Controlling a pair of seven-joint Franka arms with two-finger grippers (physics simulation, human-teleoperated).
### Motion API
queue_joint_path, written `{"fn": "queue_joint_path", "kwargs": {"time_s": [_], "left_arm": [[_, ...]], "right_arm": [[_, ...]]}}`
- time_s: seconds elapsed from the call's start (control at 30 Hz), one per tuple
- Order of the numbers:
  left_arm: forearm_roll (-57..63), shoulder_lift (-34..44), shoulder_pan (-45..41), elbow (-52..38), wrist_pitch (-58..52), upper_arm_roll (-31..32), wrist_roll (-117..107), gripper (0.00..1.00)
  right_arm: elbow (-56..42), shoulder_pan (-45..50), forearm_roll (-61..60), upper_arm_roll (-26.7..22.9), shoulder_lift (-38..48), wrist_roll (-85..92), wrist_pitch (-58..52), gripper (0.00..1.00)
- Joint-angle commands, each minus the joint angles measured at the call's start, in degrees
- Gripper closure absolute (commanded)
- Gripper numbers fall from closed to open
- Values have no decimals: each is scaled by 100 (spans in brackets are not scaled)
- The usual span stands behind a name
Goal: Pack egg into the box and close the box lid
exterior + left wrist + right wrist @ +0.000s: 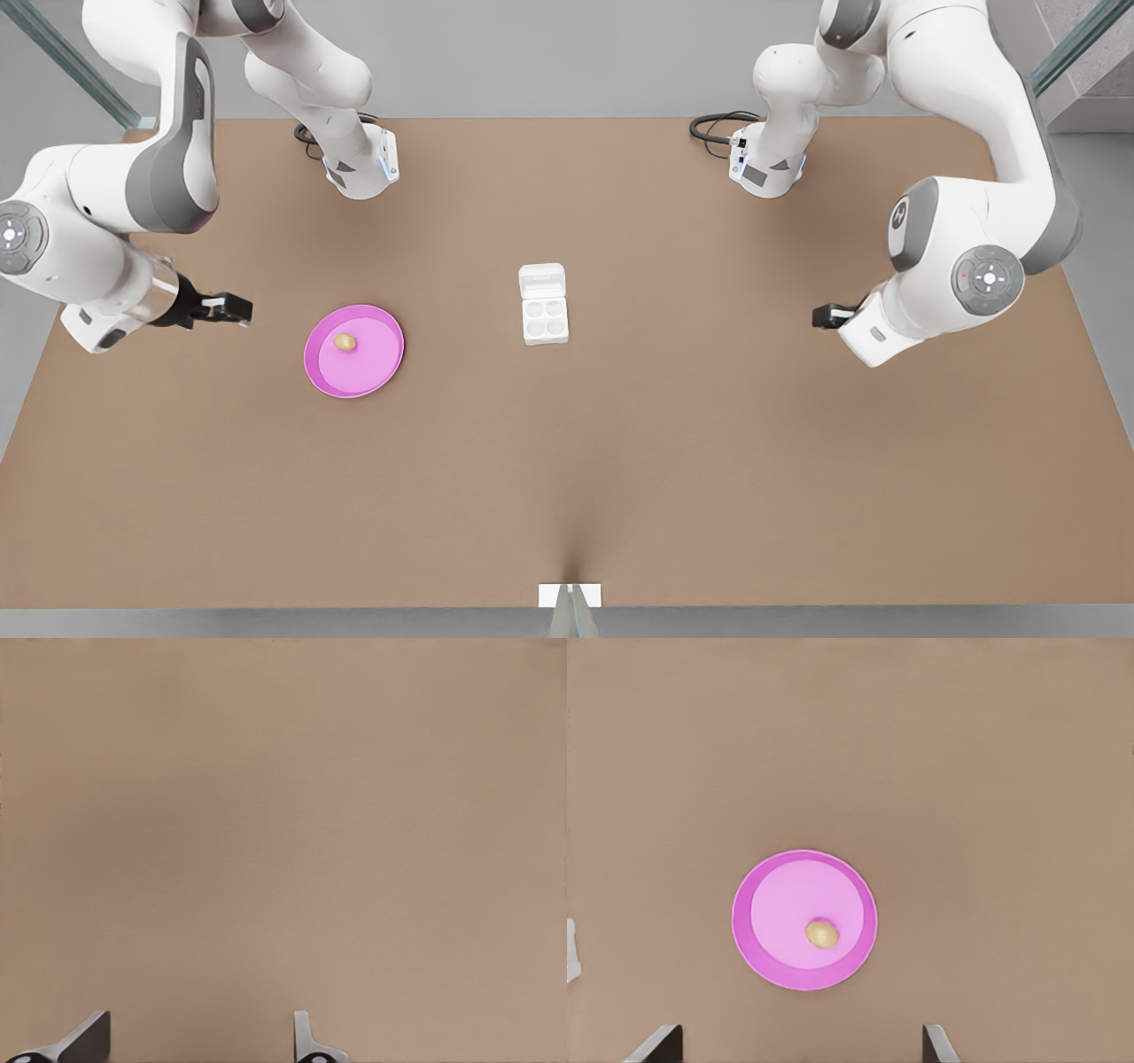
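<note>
Front view, catalogued for you from its left to its right. Item one: right gripper (241,308), hovering above the table (567,496) just beside the plate; in the right wrist view you see its fingers (656,1043) spread wide, gripping nothing. Item two: round pink plate (376,372), holding the egg (345,342), which lies a little off centre. Item three: the box (544,321), well apart from the plate, its four round cups bare. The box lid (541,281) is swung back flat on the far side. You can read no label or writing on any item. Item four: left gripper (824,315), over bare table at the front view's right, fingers (306,1036) parted and unloaded.
</note>
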State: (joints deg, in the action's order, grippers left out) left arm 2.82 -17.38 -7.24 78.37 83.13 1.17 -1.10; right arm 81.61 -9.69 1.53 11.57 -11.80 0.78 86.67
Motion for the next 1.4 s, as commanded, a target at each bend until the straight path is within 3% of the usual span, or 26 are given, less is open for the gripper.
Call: {"fn": "queue_joint_path", "kwargs": {"time_s": [0.0, 0.1, 0.17, 0.2, 0.23, 0.3, 0.37, 0.47, 0.57, 0.8, 1.1, 1.23, 1.37], "left_arm": [[-1, -11, -32, 11, 626, -3, -48, 0], [8, -29, 30, 55, 433, 6, -75, 0], [61, 234, 240, 12, -753, -29, -49, 0], [-273, 762, 513, 73, -1421, 24, 242, 0], [-238, 200, 355, 55, -1457, 50, 171, 0], [-229, 112, 267, 82, -359, 68, 198, 0], [-238, 191, -383, 117, -367, 112, -602, 0], [-150, 121, -384, 99, -139, 164, -593, 0], [-141, 94, -392, 108, -130, 156, -593, 0], [17, -64, -515, 161, 72, 173, -646, 0], [26, -126, -199, 178, 257, 164, -743, 0], [-265, -468, -146, -112, 257, 121, -734, 0], [-291, -609, -173, -94, 301, 129, -1112, 0]], "right_arm": [[-22, 20, -30, 56, -6, 72, 658, 0], [30, 125, -39, 65, -410, 28, 658, 0], [-5, 125, -13, 65, -1043, 28, 790, 0], [-31, 134, -4, 65, -1254, 19, 808, 0], [22, 301, 40, 65, -1351, 10, 975, 0], [48, 380, 66, 56, -1579, 19, 1010, 0], [1251, 521, 190, 73, -1079, 1, 1669, 0], [3431, 486, 172, 425, 257, -693, 2785, 0], [3397, 398, 251, 460, -138, -1510, 3488, 0], [3669, 187, 778, 443, -516, -1502, 4385, 0], [3854, 187, 893, 434, -683, -1493, 4631, 0], [4952, 512, 875, 601, 178, -1633, 5027, 0], [5453, 503, 858, 654, 433, -1642, 5123, 0]]}}
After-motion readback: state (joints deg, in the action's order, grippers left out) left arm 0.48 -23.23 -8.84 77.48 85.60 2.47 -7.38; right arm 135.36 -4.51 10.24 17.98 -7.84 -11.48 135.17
